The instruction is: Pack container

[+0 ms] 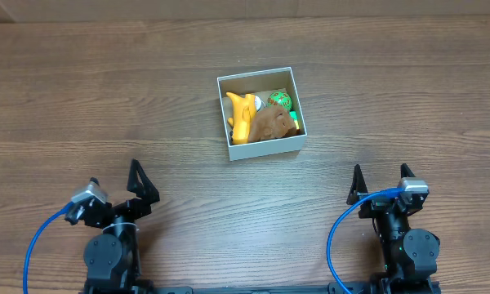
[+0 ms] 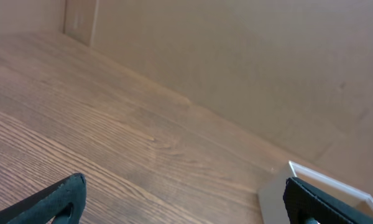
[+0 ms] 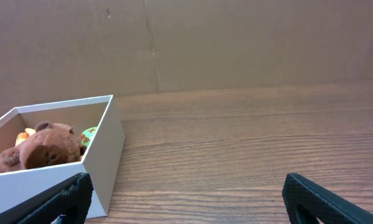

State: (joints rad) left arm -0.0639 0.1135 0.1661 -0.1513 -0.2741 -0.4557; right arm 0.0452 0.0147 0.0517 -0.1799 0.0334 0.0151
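The container [image 1: 265, 148] is a square white-walled box in the middle of the table. It holds a brown plush toy [image 1: 273, 124], a yellow toy [image 1: 242, 114] and a green-and-white ball [image 1: 279, 100]. The right wrist view shows the container [image 3: 102, 152] at the left with the plush [image 3: 46, 146] inside; the left wrist view shows only its corner [image 2: 280, 196]. My left gripper [image 1: 143, 189] is open and empty at the near left. My right gripper [image 1: 381, 184] is open and empty at the near right. Both are well short of the container.
The wooden table [image 1: 106, 98] spreads around the container. A brown cardboard wall [image 3: 236, 43] stands behind the table's far edge. Blue cables [image 1: 37, 245] run along both arm bases at the near edge.
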